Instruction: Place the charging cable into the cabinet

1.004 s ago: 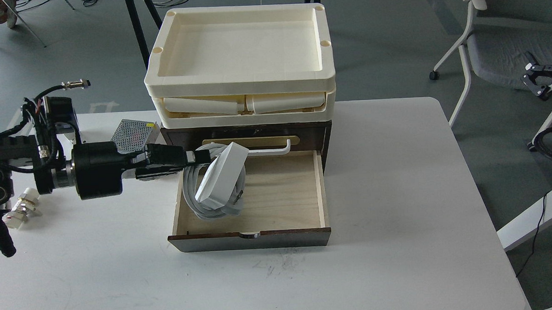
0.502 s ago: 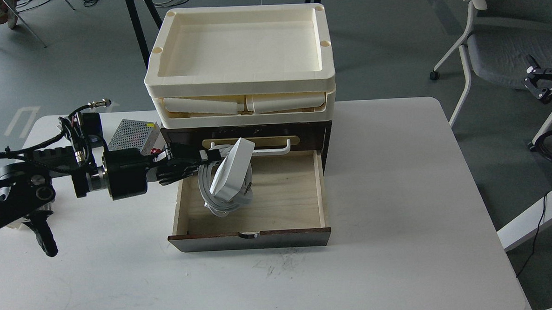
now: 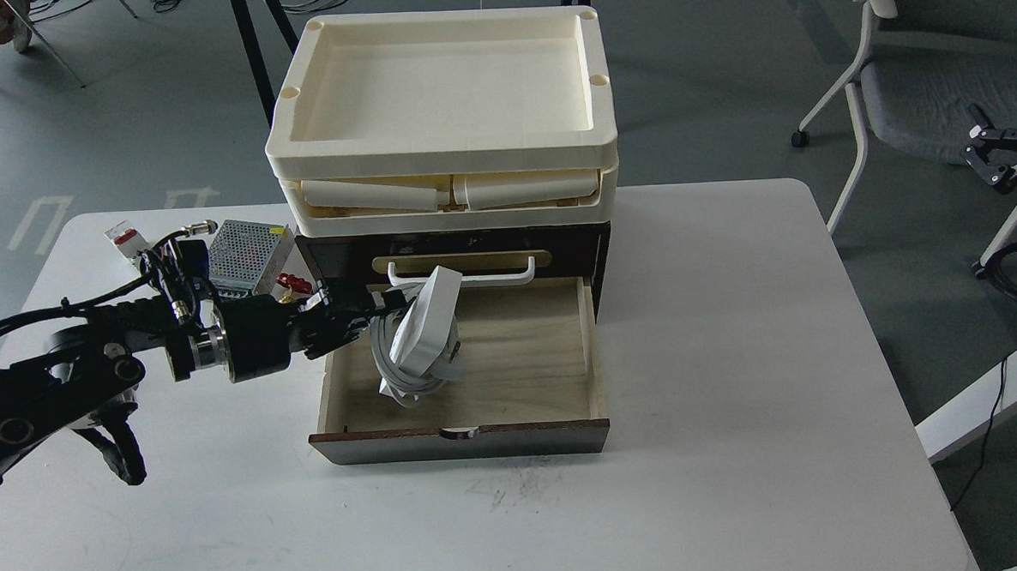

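Cable (image 3: 425,334) hangs on edge inside the open drawer (image 3: 520,362) of the cabinet (image 3: 336,259), pinched at its upper end by our left gripper (image 3: 389,303). We should lower until the cord loops settle flat, then release clear of the white handle (image 3: 491,278).

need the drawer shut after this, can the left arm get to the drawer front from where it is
Probably yes: the left gripper holds the charging cable over the open drawer, and bare table lies before the drawer front.

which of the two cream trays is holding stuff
The lower cream tray, right on the cabinet, holds pale rolls; the top tray shows only bare floor.
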Controlling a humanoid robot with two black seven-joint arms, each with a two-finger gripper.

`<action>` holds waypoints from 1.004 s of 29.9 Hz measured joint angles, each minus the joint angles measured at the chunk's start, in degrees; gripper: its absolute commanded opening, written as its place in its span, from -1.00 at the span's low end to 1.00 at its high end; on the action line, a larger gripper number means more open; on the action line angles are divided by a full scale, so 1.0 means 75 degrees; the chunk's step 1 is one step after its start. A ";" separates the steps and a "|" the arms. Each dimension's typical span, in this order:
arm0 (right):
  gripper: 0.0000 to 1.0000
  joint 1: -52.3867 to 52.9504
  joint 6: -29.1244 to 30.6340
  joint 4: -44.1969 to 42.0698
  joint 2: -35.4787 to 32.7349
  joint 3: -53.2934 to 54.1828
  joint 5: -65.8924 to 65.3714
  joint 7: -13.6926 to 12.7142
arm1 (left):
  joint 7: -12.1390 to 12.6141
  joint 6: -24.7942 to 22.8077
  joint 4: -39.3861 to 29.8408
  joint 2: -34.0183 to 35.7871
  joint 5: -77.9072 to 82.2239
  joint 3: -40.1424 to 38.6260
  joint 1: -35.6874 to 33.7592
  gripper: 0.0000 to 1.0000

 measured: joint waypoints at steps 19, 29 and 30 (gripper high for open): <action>1.00 -0.0119 0.0000 -0.0004 -0.0012 0.0009 0.0000 0.0003 | 0.0003 0.0001 0.0496 -0.1034 -0.0256 -0.0055 0.0314 0.89; 1.00 -0.0181 0.0000 0.0015 -0.0012 0.0088 0.0020 0.0059 | 0.0003 0.0001 0.0485 -0.0997 -0.0924 -0.0277 0.0446 0.97; 1.00 -0.0183 0.0000 0.0015 -0.0011 0.0120 0.0022 0.0066 | 0.0003 0.0000 0.0484 -0.0914 -0.1133 -0.0346 0.0505 0.97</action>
